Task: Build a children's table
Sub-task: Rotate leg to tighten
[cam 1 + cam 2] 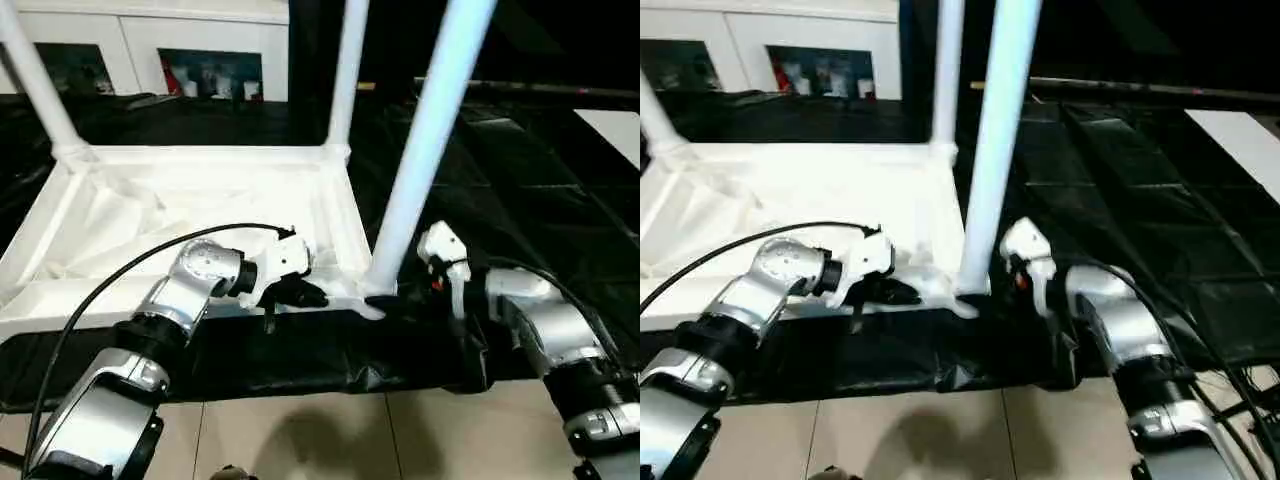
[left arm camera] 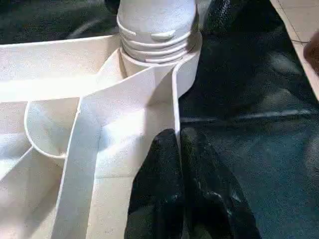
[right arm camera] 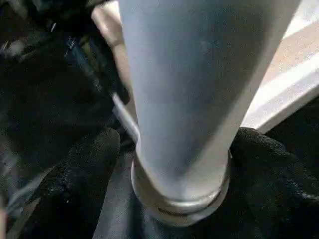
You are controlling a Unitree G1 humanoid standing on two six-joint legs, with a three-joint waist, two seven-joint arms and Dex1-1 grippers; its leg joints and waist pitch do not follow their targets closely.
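While the closed left hand (image 1: 298, 293) rests on the upturned tabletop's (image 1: 150, 215) near rim, the right hand (image 3: 164, 164) reaches in level, its fingers (image 3: 82, 174) spread around the leg (image 1: 425, 140) standing in the corner socket.

tabletop (image 1: 200, 210): white plastic, smooth with a soft sheen, thin moulded ribs on the underside
leg (image 1: 425, 150) beside the right end effector (image 3: 169, 164): white plastic tube, smooth, slightly glossy (ridged rings at its base)
sheet (image 1: 330, 350) under both end effectors: black, glossy, wrinkled, plastic-looking
forearms (image 1: 545, 325): brushed silver metal, shiny
fingers (image 2: 164, 199) of the left end effector (image 2: 180, 144): black, matt, finely grained
floor (image 1: 400, 430): pale tiles, lightly glossy
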